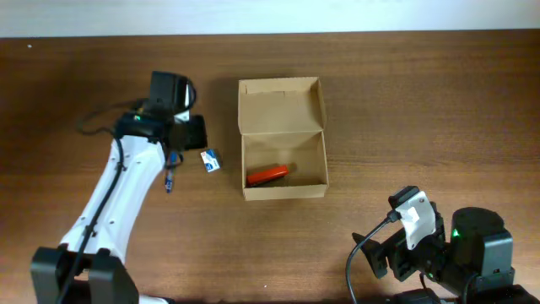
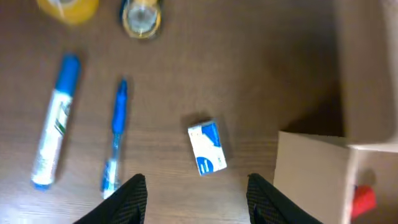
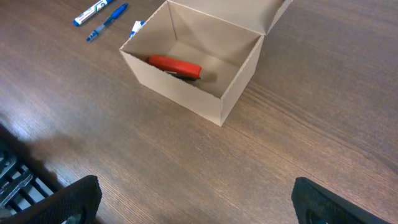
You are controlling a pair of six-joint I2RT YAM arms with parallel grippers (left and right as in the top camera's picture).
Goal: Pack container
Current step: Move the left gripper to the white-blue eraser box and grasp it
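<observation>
The container [image 1: 285,192] sits with its lid back, a red item [image 1: 267,175] inside. Just left of it the left hand [image 2: 198,190] hovers, spread, over a blue-white packet [image 2: 207,148], probably an eraser, likely next in. The right hand [image 3: 199,202], likewise spread, waits clear of the container.

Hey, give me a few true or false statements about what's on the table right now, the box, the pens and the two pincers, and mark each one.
1. The container has its flap lid open. True.
2. A red item lies inside the container. True.
3. The left pincer is shut on the blue pen. False: it is open and empty, and the pen lies on the table.
4. The small blue and white packet is inside the container. False: it lies on the table outside it.
5. The right pincer is open and holds nothing. True.
</observation>
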